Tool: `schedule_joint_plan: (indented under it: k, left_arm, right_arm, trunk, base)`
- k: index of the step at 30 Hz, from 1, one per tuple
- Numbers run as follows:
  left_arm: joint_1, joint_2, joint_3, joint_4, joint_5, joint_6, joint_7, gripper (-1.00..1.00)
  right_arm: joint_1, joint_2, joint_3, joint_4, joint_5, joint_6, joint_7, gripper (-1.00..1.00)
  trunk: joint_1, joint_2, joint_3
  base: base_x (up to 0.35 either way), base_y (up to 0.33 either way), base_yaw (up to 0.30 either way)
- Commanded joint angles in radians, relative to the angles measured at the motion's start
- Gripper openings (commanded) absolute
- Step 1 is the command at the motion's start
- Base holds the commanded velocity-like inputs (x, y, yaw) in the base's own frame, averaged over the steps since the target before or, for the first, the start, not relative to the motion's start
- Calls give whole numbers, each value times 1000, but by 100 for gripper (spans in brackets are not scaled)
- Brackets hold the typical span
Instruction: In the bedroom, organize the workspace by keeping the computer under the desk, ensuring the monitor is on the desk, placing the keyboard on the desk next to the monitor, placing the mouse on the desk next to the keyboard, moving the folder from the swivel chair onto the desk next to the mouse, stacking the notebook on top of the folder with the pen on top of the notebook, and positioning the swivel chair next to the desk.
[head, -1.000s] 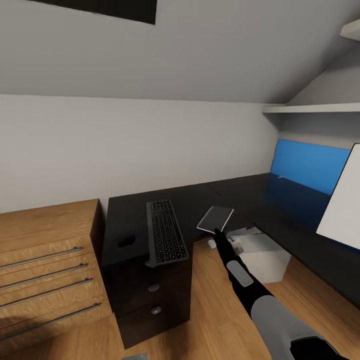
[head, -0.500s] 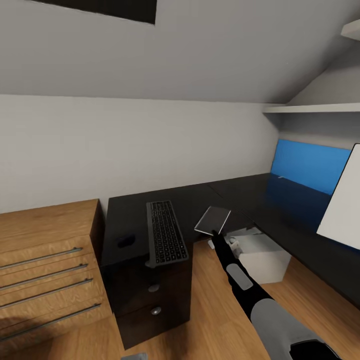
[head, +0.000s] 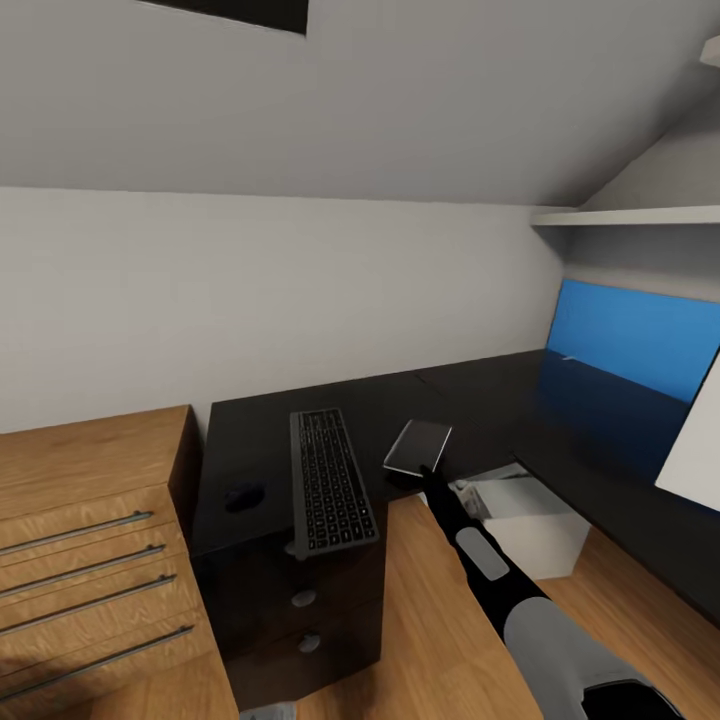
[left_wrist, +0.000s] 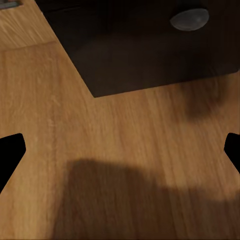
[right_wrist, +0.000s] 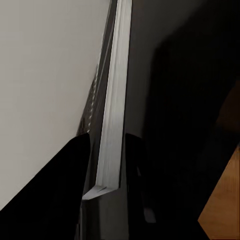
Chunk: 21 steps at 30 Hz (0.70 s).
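My right gripper (head: 428, 470) is clamped on the notebook (head: 418, 446) just beside the keyboard (head: 328, 479) over the desk (head: 260, 440); my left fingers (left_wrist: 10, 157) are spread apart.

The monitor (head: 697, 435) was cut off by the right edge of the head view, only a white slanted piece showing. The computer (head: 525, 515) sat partly hidden under the desk (head: 560, 420) and behind the right arm. The right tool (head: 427, 472) was too small there to read its fingers. A small dark computer mouse lay left of the keyboard (head: 327, 478).
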<state>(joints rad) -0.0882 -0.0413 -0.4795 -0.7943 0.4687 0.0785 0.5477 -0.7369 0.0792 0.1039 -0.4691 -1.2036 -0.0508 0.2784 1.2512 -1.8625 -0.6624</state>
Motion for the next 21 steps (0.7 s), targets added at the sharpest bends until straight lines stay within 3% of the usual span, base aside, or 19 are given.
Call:
schedule_joint_plan:
  k: [1,12,21]
  left_arm:
    - [-1,1,-3,-2,4,4,7,100]
    - [-1,1,-2,-69,5,7,10,100]
    - [-1,1,-2,-87,5,6,11,100]
  right_arm:
    - [-1,-2,6,1,-11,-1,-1,-100]
    - [-1,-23,-22,1,-13,48,-16,-100]
    - [-1,-31,-114,1,-12,148,-18,-100]
  trunk:
    - [0,-1,-1]
    - [4,-8,-4]
    - [38,-71,-32]
  base:
    - [24,0,0]
    - [6,0,0]
    - [0,0,0]
